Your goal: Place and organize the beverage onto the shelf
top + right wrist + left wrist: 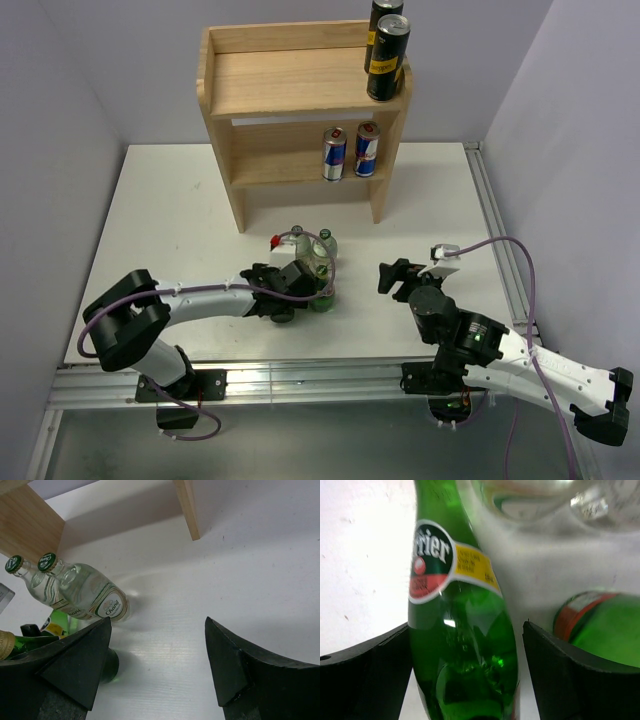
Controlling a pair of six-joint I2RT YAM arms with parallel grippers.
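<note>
The light-wood shelf [290, 85] stands at the back. Two black-and-yellow cans [387, 58] are on its top tier at the right, and two Red Bull cans [350, 152] on its lower tier. A cluster of bottles stands mid-table: two clear Chang bottles [95, 594] and green ones. My left gripper [466, 627] is open around an upright green Perrier bottle [462, 650]; the left finger touches it and a small gap shows at the right finger. A second green bottle [605, 630] is just right of it. My right gripper [157, 622] is open and empty, right of the cluster.
The shelf's front right leg [187, 507] stands on the white table beyond my right gripper. A metal rail [495, 230] runs along the table's right edge. Grey walls close in the back and sides.
</note>
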